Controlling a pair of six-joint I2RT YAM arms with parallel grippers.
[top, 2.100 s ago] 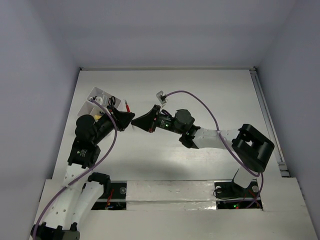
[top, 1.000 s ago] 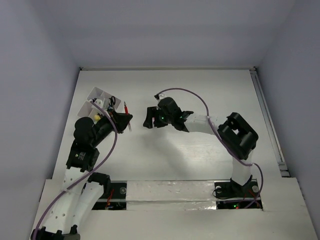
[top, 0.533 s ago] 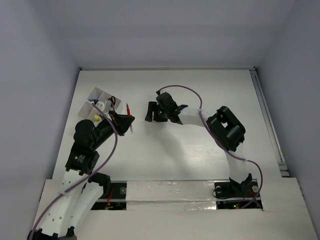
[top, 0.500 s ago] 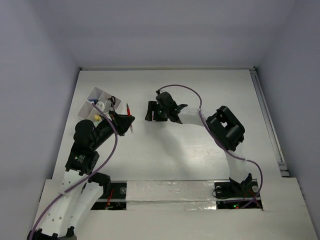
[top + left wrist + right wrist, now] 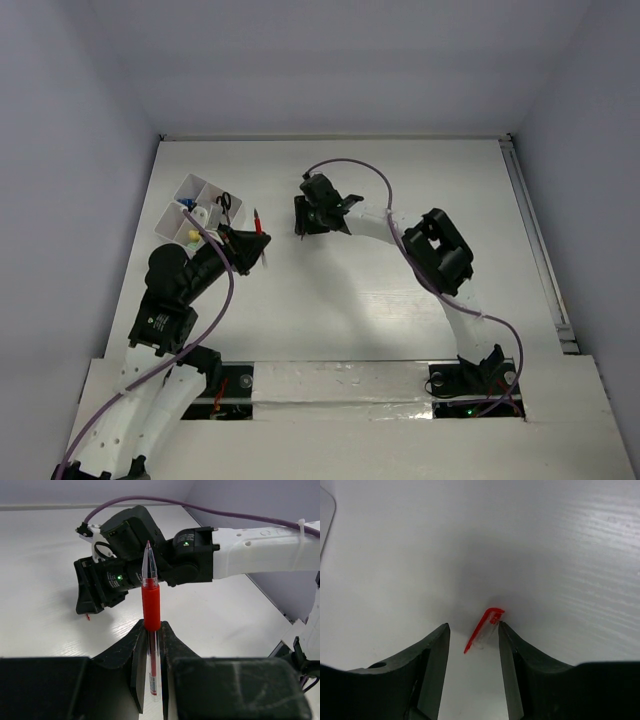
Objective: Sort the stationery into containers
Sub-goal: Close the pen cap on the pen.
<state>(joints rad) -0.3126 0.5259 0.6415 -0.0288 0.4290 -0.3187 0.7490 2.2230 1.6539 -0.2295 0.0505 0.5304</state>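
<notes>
My left gripper [image 5: 151, 626] is shut on a thin red pen [image 5: 151, 600], which stands upright between the fingers with its clear tip up. From above, that gripper [image 5: 252, 240] sits just right of the white organiser box [image 5: 178, 189], the containers. The box holds black-handled scissors [image 5: 225, 203], a white tube [image 5: 203, 213], a blue item [image 5: 185, 203] and a yellow eraser [image 5: 192, 237]. My right gripper [image 5: 473, 626] is open and low over the table. A small red pen cap [image 5: 484, 627] lies between its fingers, touching the right one. That gripper [image 5: 302, 218] is at the table's middle.
The right arm [image 5: 440, 250] arches from the near right to the table's centre, with a purple cable [image 5: 350, 165] looped above it. In the left wrist view the right gripper's black body [image 5: 95, 590] faces the pen. White walls border the table.
The right gripper has swung left and further back, lowered over the red cap, and its jaws have opened around it. The left gripper has shifted slightly with the pen still held.
</notes>
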